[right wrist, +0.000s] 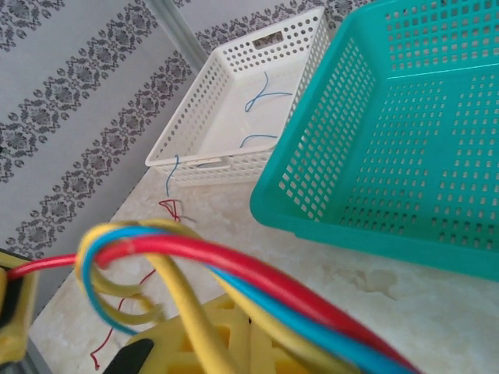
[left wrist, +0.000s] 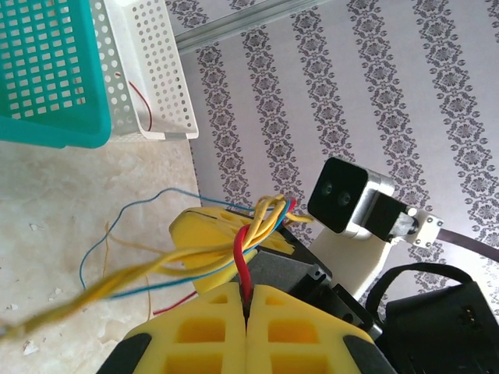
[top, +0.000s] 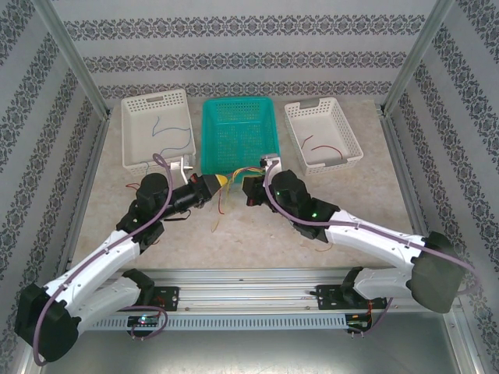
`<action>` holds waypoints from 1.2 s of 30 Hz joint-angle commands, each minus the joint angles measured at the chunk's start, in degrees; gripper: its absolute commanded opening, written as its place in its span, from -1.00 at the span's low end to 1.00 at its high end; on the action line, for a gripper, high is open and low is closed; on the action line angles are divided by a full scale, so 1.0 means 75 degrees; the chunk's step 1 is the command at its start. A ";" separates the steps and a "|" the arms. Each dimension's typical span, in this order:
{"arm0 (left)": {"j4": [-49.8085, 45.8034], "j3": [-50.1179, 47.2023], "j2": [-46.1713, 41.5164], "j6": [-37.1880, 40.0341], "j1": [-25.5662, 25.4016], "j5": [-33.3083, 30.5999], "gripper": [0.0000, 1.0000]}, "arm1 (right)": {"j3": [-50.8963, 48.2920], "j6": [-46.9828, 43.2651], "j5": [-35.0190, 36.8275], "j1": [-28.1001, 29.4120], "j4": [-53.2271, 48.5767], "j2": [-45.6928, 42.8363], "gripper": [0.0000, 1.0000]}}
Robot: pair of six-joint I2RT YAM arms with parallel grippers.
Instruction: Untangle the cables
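Baskets along the back: left white basket (top: 129, 134) with a couple of blue strands (top: 160, 125), teal basket (top: 238, 101) in the middle, right white basket (top: 347, 132) with two red strands (top: 320, 146). Just in front of the teal one, left gripper (left wrist: 249, 300) is clamped shut on the cables (left wrist: 265, 222) (a red one sits right between its pads), and right gripper (top: 248, 187) is closed with nothing between its pads, the same bundle passing over it.
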 commanded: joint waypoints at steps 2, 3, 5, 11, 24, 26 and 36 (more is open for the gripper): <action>-0.0508 0.0508 -0.0383 0.0410 -0.0097 -0.0193 -1.00 | -0.0498 -0.0213 0.0119 -0.0135 0.0107 -0.0631 -1.00; -0.0574 0.0570 -0.0389 0.0415 -0.0096 -0.0234 -1.00 | -0.0647 -0.0272 -0.0065 -0.0137 0.0324 -0.0745 -1.00; -0.0366 0.0590 -0.0281 0.0279 -0.0092 -0.0186 -1.00 | -0.0827 -0.0377 -0.0750 -0.0142 0.0759 -0.0858 -0.77; 0.0766 0.0296 0.0175 -0.0433 -0.0125 -0.0009 -1.00 | -0.1368 -0.0382 -0.1678 -0.0015 0.2295 -0.0892 -0.10; 0.1162 0.0351 0.0251 -0.0709 -0.0627 -0.0112 -1.00 | -0.1051 -0.1343 -0.0859 0.0663 0.3689 0.0370 0.17; 0.1221 0.0323 0.0238 -0.0749 -0.0694 -0.0138 -1.00 | -0.1102 -0.1423 -0.0609 0.0742 0.4024 0.0493 0.18; 0.1829 0.0303 0.0349 -0.1075 -0.1163 -0.0317 -1.00 | -0.0922 -0.1832 0.0811 0.1000 0.4675 0.1061 0.05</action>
